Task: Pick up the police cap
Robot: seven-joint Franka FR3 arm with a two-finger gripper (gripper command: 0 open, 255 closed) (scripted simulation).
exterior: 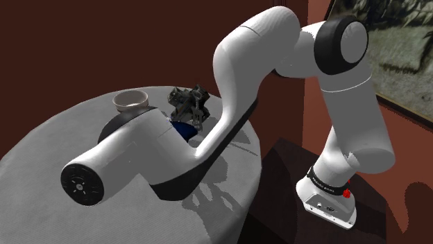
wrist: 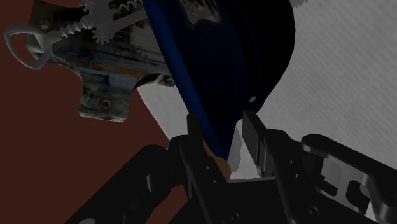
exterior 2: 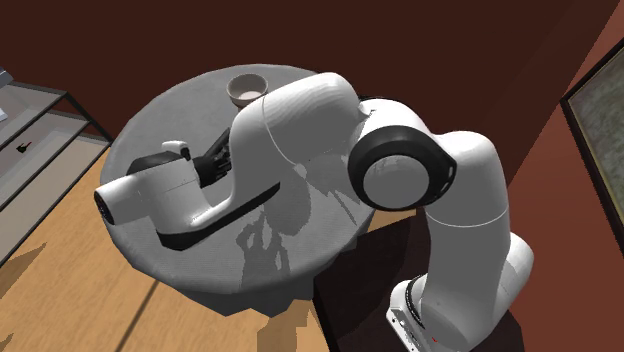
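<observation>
On a round grey table [exterior: 41, 159] before a red-brown wall, read from the shoulder view's left to its right: white bowl [exterior: 132, 102] near the far edge; just beside it, a grey metal gadget [exterior: 191, 104] with toothed gears, much like a corkscrew; close in front of that, the dark blue police cap [exterior: 183, 129], largely hidden behind the white arm [exterior: 236, 69]; then the dark stand [exterior: 284, 173] off the table's edge; last, a framed picture [exterior: 402, 48] on the wall. From the second exterior view, again left to right: grey shelves [exterior 2: 35, 115] above a wooden floor [exterior 2: 60, 300], bowl at the table's far rim, arm folded low across the tabletop, picture frame at the margin. Through the wrist view: black gripper [wrist: 219, 127] set astride the cap's near edge, fingers [wrist: 254, 137] standing apart, unclamped, one close against the blue surface, the other parted from it by a sliver of grey tabletop. Grips nothing. Police cap resting on the table, pale badge [wrist: 197, 9] on its blue face, gadget just beyond it toward the wall
</observation>
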